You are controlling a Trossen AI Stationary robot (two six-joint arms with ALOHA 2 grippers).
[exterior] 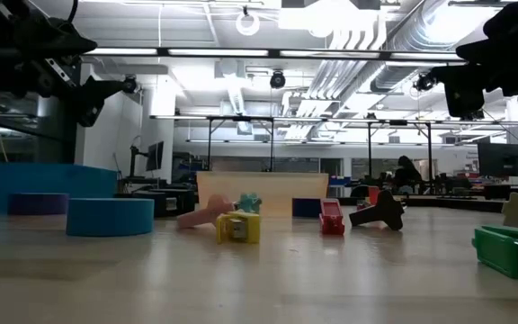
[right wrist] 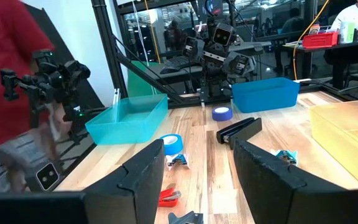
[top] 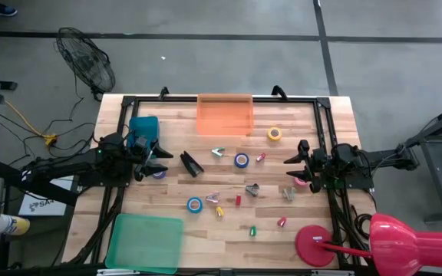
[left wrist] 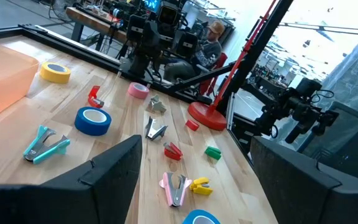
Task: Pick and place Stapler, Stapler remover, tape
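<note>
The black stapler lies on the table just right of my open left gripper, and also shows in the right wrist view as the stapler. Tape rolls lie flat: yellow, blue, blue, purple under the left fingers, pink beside my open right gripper. Staple removers are scattered about: teal, pink, grey. In the wrist views the left gripper and right gripper both hover above the wood, holding nothing.
An orange bin sits at the far edge, a blue bin at far left, a green tray at near left. A red lamp base stands near right. Small red, yellow and green pieces dot the middle.
</note>
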